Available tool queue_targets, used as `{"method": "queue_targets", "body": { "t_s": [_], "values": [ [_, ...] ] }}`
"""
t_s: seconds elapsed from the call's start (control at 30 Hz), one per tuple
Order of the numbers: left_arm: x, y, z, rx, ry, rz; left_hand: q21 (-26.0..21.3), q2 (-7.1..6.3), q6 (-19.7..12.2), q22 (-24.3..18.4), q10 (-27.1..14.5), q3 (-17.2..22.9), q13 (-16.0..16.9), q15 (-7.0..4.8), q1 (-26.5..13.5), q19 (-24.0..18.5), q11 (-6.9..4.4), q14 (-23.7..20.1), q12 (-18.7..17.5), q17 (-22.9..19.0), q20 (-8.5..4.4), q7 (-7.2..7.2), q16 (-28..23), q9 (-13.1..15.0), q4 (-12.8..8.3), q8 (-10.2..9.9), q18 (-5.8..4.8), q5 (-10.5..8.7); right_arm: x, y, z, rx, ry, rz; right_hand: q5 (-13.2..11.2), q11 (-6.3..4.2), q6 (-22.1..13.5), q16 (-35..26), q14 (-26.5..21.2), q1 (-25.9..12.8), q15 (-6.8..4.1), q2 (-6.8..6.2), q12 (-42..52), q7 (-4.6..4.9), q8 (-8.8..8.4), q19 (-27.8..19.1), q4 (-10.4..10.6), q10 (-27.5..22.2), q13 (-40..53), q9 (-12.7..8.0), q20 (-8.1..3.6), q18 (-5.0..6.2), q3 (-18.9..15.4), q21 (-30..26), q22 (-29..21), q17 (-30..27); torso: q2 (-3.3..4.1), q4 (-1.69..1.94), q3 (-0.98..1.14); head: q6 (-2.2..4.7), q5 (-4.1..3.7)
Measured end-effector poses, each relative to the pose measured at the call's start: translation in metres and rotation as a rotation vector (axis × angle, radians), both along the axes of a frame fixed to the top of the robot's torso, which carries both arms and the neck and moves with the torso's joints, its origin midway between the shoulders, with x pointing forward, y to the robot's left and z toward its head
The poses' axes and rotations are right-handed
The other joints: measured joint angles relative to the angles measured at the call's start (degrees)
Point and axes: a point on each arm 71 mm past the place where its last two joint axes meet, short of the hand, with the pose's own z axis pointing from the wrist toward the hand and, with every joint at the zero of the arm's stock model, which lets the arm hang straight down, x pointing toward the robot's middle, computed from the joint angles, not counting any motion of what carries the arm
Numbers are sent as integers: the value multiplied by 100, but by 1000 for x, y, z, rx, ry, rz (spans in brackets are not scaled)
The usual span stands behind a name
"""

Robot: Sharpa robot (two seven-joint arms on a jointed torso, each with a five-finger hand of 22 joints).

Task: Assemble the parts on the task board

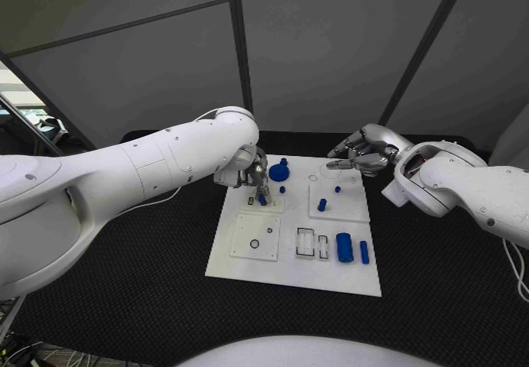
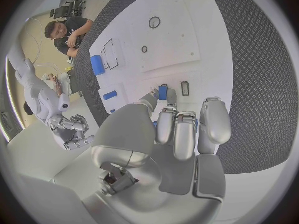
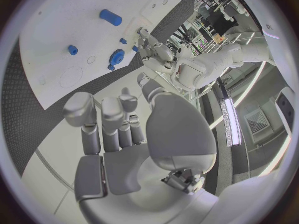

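Observation:
The white task board (image 1: pixel 289 267) lies mid-table. My left hand (image 1: pixel 249 170) hangs over its far left corner and pinches a small blue part (image 1: pixel 262 199) between thumb and a finger; in the left wrist view this blue part (image 2: pixel 163 91) sits at the fingertips (image 2: pixel 171 98), beside a small dark slot (image 2: pixel 185 87). A blue gear (image 1: pixel 279 171) stands just right of that hand. My right hand (image 1: pixel 361 156) hovers past the board's far right corner, fingers curled in, holding nothing. Its wrist view shows the gear (image 3: pixel 116 57) and a blue cylinder (image 3: pixel 110 17).
A blue peg (image 1: pixel 322 205) stands upright in the far right plate. A thick blue cylinder (image 1: pixel 345 246) and a thin blue bar (image 1: pixel 365 252) lie near the board's right edge. Black matting (image 1: pixel 132 306) surrounds the board.

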Motion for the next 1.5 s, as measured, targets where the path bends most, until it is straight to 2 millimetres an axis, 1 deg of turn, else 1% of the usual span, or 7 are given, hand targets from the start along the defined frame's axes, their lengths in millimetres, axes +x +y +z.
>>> {"method": "queue_targets", "body": {
  "t_s": [0.33, 0.7, 1.13, 1.37, 1.43, 1.5],
  "values": [
    [-1, -1, -2, 4, 6, -5, 0, 0, 0, 0, 0, 20, 0, 0, 1, 0, 0, 0, 0, 0, 0, 0, 0, 2, -20, 0, 0, -21, 0, 0, 0, 0, 1, 1, 0, 0, 0, 0, 0, 0, 0, 0, 0, 0, 0, 0, 0, 0, 0, 0, 0, 0, 0, 0, 0, 0, -1, 3, 1, -13, -4],
    [-1, -2, -3, 6, 11, -10, 0, 1, 0, -1, -1, 21, 0, 1, 3, 0, 1, 0, 4, 0, 0, 0, 0, 15, -21, -4, 0, -22, 0, 1, 0, 0, 1, 2, 0, 0, 0, 0, 0, 0, 0, 0, 0, 0, 0, 0, 0, 0, 0, 0, 0, 1, 0, 0, 0, -1, -3, 3, 2, -7, -5],
    [0, -3, -6, 11, 12, -7, 0, 2, 0, -2, -1, 28, 0, 10, 2, 0, 1, -9, 5, 0, 0, 0, 0, 17, -28, -5, 1, -44, 0, 1, 0, 0, 2, 4, 0, 0, 0, 0, 0, 0, 0, 0, 0, 0, 0, 0, 0, 0, 0, 0, 0, 0, 0, 0, 0, -1, -4, 2, 2, -3, -26],
    [1, -3, -7, 12, 14, -2, 0, 19, 18, -2, 0, 29, -2, 20, -15, 0, 2, -1, 5, 0, 0, -9, 0, 21, -29, -4, 1, -66, 0, 1, 0, 0, 2, 4, 0, 0, 0, -17, 0, 0, 0, 0, 0, 0, 0, 0, 0, 0, -2, 0, 0, 0, 0, -8, -1, -1, -3, 1, 2, -16, -31],
    [1, -3, -7, 13, 15, -1, 0, 27, 32, -2, 0, 30, -5, 20, -22, 0, 2, -1, 5, 0, 0, -10, 0, 21, -30, -4, 0, -66, 0, 1, 0, 0, 2, 5, 0, 0, -20, -47, 0, -8, 0, -8, 0, -20, 0, 0, 0, 0, -16, 0, 0, 0, 0, -34, -10, -1, -3, 1, 2, -16, -31],
    [1, -3, -7, 13, 15, 0, 0, 49, 33, -2, 0, 30, -6, 21, -44, 0, 3, -1, 5, 0, 0, -10, 0, 21, -30, -3, 0, -90, 0, 1, 0, 0, 2, 5, 0, 0, -20, -47, 0, -24, 0, -24, 0, -20, 0, 0, 0, 0, -16, 0, 0, 1, 0, -34, -10, -1, -3, 1, 2, -20, -34]
  ]
}}
